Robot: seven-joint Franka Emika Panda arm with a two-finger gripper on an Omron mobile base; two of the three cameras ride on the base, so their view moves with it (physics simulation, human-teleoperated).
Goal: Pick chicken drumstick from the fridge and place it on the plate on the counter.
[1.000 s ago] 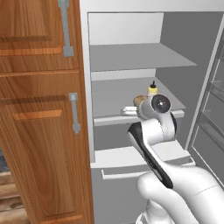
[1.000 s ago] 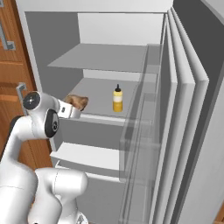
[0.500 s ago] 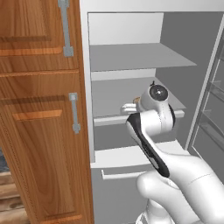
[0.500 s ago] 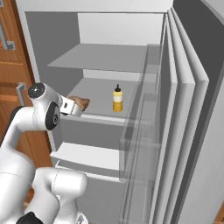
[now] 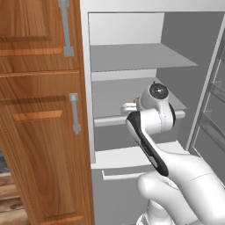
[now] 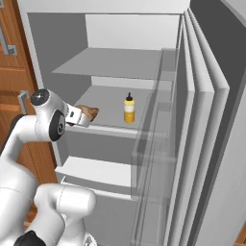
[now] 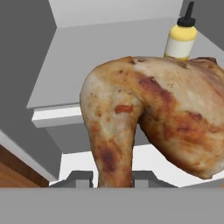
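Observation:
My gripper (image 7: 113, 178) is shut on the chicken drumstick (image 7: 166, 118), golden-brown and close up in the hand view, its thin end between the fingertips (image 7: 81, 178). In the right base view the chicken drumstick (image 6: 89, 112) hangs at the front left of the fridge's (image 6: 120, 62) middle shelf, in my gripper (image 6: 79, 116). From the left base view the arm covers most of it; a small brown bit shows beside the wrist, in front of the fridge (image 5: 132, 57). The plate and the counter are out of view.
A small yellow bottle (image 6: 129, 108) stands upright on the same shelf, right of the drumstick, and shows as the bottle (image 7: 181, 39) in the hand view. The open fridge door (image 6: 206, 125) with racks stands at right. Wooden cabinets (image 5: 39, 132) flank the fridge's left side.
The wrist has risen a little and now covers the yellow bottle in the left base view. The drumstick stays gripped at the shelf's front left.

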